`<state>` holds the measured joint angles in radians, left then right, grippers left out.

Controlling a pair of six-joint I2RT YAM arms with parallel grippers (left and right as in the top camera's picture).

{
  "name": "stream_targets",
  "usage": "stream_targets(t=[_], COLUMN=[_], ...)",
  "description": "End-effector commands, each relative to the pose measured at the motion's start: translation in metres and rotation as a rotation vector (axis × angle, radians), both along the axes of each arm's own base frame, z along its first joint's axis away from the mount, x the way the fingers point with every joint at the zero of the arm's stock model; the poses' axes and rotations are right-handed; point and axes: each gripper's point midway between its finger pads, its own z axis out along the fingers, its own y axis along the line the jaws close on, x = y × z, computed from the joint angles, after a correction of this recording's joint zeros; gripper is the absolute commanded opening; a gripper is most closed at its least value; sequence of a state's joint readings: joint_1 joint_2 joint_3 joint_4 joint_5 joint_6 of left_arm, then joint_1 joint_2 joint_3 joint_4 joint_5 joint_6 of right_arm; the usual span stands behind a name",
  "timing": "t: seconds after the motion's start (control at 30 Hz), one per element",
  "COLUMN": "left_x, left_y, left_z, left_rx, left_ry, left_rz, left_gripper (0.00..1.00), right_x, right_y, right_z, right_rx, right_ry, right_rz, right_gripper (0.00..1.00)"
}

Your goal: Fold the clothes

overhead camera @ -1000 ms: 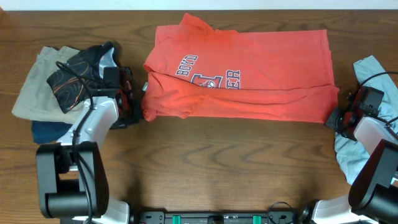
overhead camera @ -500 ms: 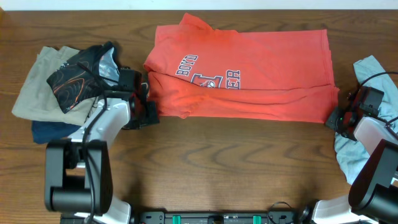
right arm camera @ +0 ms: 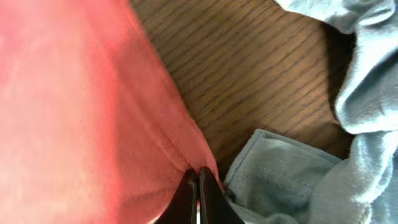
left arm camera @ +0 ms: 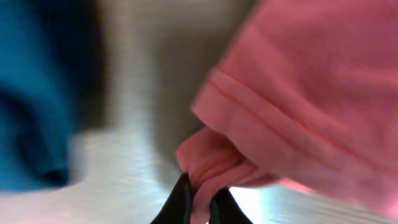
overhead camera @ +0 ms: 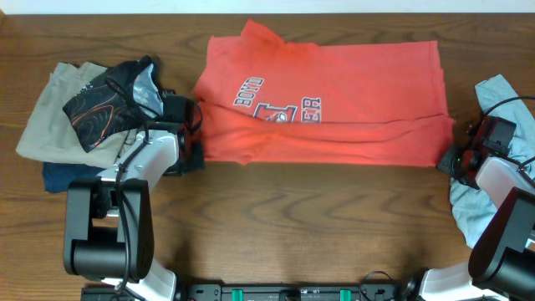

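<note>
Left fingers pinch the left edge of the coral-red cotton T-shirt; right fingers pinch the opp. edge. I reckon gripping both ends keeps it taut for the next fold. Shirt lies spread mid brown wooden tabletop, with a pale blue-grey shirt crumpled at far right.

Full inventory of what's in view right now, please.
T-shirt: 1, coral-red with navy-and-white lettering, table centre, partly folded
blue-grey shirt: 1, pale blue-grey, bunched at right edge
beige garment: 1, beige, far left
black patterned garment: 1, black with orange lines, on the beige one
dark blue garment: 1, navy, at left pile's near edge
table: 1, brown wood
left gripper: 1, black, shut on T-shirt's left edge
right gripper: 1, black, shut on T-shirt's right edge
</note>
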<state>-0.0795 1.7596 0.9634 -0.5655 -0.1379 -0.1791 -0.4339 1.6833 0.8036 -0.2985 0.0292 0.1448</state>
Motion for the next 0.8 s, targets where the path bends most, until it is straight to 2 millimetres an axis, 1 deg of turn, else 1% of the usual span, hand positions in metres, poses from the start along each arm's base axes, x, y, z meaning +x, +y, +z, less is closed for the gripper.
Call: stream_targets(t=[0.0,0.03,0.07,0.1,0.13,0.17,0.23,0.37,0.47,0.57,0.63,0.77], left_x=[-0.009,-0.009,-0.011,-0.014,-0.017,-0.02,-0.023,-0.027,-0.027,-0.023,-0.019,-0.011], left_y=[0.056,0.06,0.063,0.066,0.068,0.07,0.072,0.076,0.076,0.059,0.047,0.011], left_z=[0.018,0.022,0.024,0.026,0.027,0.028,0.029,0.03,0.029,0.028,0.032,0.046], left_rx=[0.324,0.351,0.371,0.391,0.405,0.417,0.427,0.437,0.426,0.322,0.24,0.019], left_ry=[0.006,0.003,0.008,0.019,0.03,0.045,0.058,0.074,0.073,0.052,0.023,-0.052], left_rz=[0.045,0.048,0.049,0.048,0.047,0.045,0.043,0.052,0.057,0.05,0.047,0.009], left_gripper=[0.06,0.06,0.09,0.15,0.17,0.23,0.27,0.29,0.29,0.29,0.29,0.29], right_x=[-0.025,-0.025,-0.025,-0.026,-0.026,-0.026,-0.027,-0.029,-0.029,-0.029,-0.029,-0.029], right_y=[-0.006,-0.007,-0.007,-0.008,-0.008,-0.009,-0.01,-0.014,-0.014,-0.014,-0.014,-0.014], right_z=[-0.015,-0.015,-0.015,-0.015,-0.015,-0.015,-0.015,-0.015,-0.015,-0.015,-0.015,-0.015], right_rx=[-0.052,-0.052,-0.052,-0.052,-0.052,-0.053,-0.053,-0.052,-0.052,-0.052,-0.052,-0.052], right_ry=[0.106,0.106,0.106,0.106,0.106,0.107,0.106,0.106,0.106,0.106,0.106,0.105], right_rz=[-0.03,-0.031,-0.032,-0.034,-0.036,-0.039,-0.044,-0.055,-0.057,-0.057,-0.057,-0.057], right_gripper=[0.01,0.01,0.01,0.01,0.01,0.01,0.01,0.01,0.01,0.01,0.01,0.01])
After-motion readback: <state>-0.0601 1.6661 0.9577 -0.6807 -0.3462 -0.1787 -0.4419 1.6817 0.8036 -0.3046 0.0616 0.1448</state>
